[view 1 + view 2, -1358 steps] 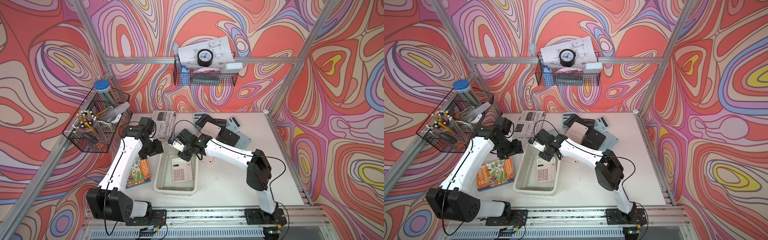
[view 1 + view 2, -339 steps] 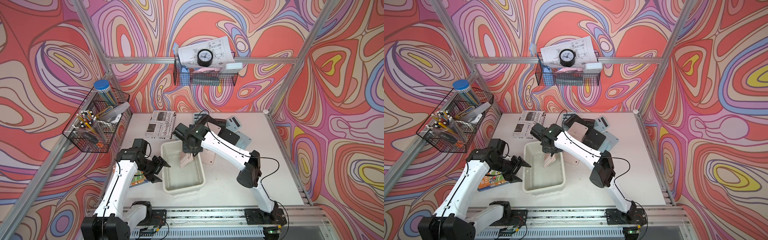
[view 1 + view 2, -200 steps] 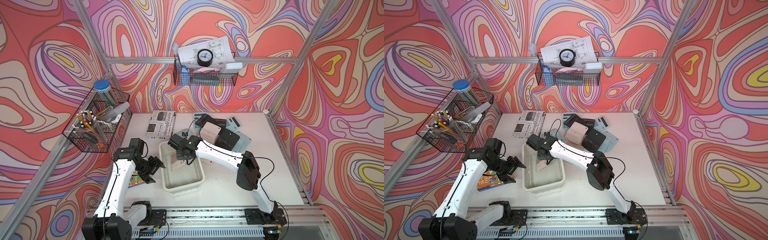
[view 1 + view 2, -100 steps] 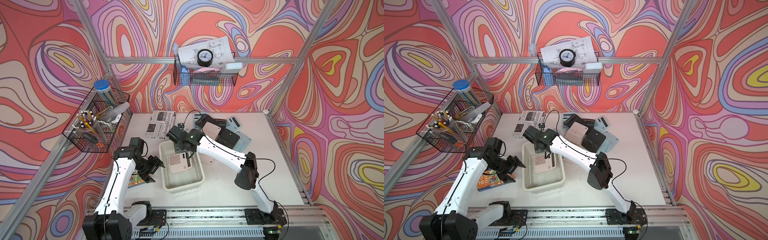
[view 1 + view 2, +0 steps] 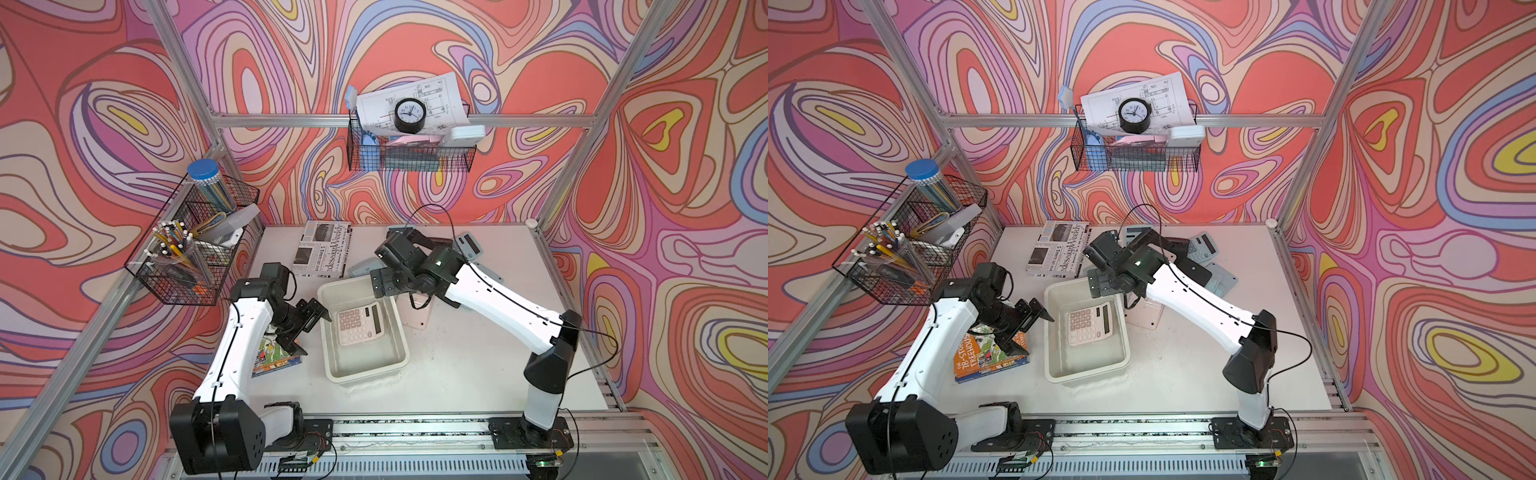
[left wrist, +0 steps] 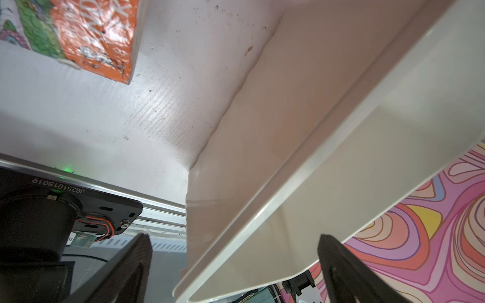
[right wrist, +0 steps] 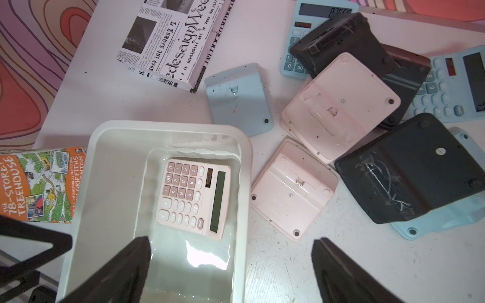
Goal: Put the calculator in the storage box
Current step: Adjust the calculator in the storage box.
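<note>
One pink calculator (image 5: 360, 328) lay face up in the storage box (image 5: 365, 358), just beneath the right gripper (image 7: 231, 245), whose jaws gaped wide and empty. The left gripper (image 6: 233, 244), also wide, hovered just beside the box's outer wall. Placement looked finished; next, both should retreat clear. A second earlier, the right gripper pinched the calculator lower inside.

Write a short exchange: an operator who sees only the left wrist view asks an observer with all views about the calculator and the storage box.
Operator: I see only the storage box from outside its wall. Is a calculator inside?
Observer: Yes, a pink calculator lies keys-up on its floor.
Operator: Does the right gripper hold it?
Observer: No; the right gripper hangs open above the box's far rim, touching nothing.
</note>
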You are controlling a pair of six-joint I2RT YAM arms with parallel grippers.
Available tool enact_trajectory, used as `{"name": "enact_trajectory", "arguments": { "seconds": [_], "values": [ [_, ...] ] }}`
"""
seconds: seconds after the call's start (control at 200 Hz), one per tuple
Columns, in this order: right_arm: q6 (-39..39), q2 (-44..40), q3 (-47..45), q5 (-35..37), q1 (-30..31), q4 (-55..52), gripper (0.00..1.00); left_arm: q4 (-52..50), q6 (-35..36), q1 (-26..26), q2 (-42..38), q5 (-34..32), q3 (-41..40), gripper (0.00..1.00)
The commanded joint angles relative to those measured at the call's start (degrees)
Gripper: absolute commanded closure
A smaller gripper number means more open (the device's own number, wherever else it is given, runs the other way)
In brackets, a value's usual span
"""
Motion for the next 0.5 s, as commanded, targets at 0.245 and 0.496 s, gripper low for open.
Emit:
{"name": "enact_trajectory", "arguments": {
  "seconds": [0.245,0.496],
  "values": [
    [2.82,-8.9,-15.55,-10.54,-11.2,7.13,0.02,1.75,3.71,0.43,8.24,0.65,6.69,0.02],
    [6.28,-10.01,-25.91,-26.41,-22.6,15.11,0.05,3.16,4.46,0.44,12.06,0.48,6.71,0.03]
  ]
}}
